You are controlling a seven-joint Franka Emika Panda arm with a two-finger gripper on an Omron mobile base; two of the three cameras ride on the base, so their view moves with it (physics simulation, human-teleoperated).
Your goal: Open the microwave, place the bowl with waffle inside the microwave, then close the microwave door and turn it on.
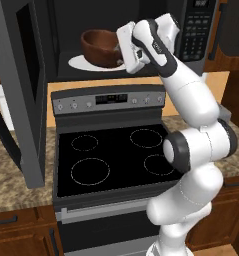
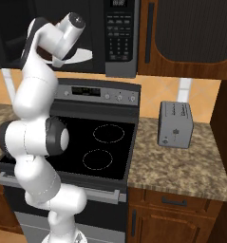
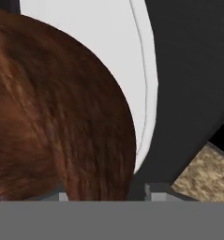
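Nearest us, the black glass stovetop (image 1: 113, 157) with its four ringed burners sits between two stretches of speckled granite counter (image 2: 181, 166), and on the right-hand stretch, at about three o'clock in the right base view, stands the small grey toaster (image 2: 175, 124), well apart from the action.

Up we go along the white arm to the two-finger gripper (image 1: 124, 49), reaching into the big black-and-grey microwave (image 2: 120, 35) above the stove. We can't tell how its fingers stand: in the left base view the hand's body hides them, and the hand view gives no clear sight of the tips. It sits right against the near side of the round reddish-brown wooden bowl (image 1: 100, 46).

That bowl is inside the cavity, resting on the white round turntable plate (image 1: 81, 63), at about twelve o'clock in the left base view. The waffle we cannot see from here. The wide dark-glass microwave door (image 1: 21, 90) hangs swung out at nine o'clock.

So placing looks nearly done, we'd say; closing and starting remain. The risks? Pulling back while touching the bowl could drag it off the plate's edge or tip it. The wrist could clip the cavity's frame. And a bowl left too far forward might block the door.
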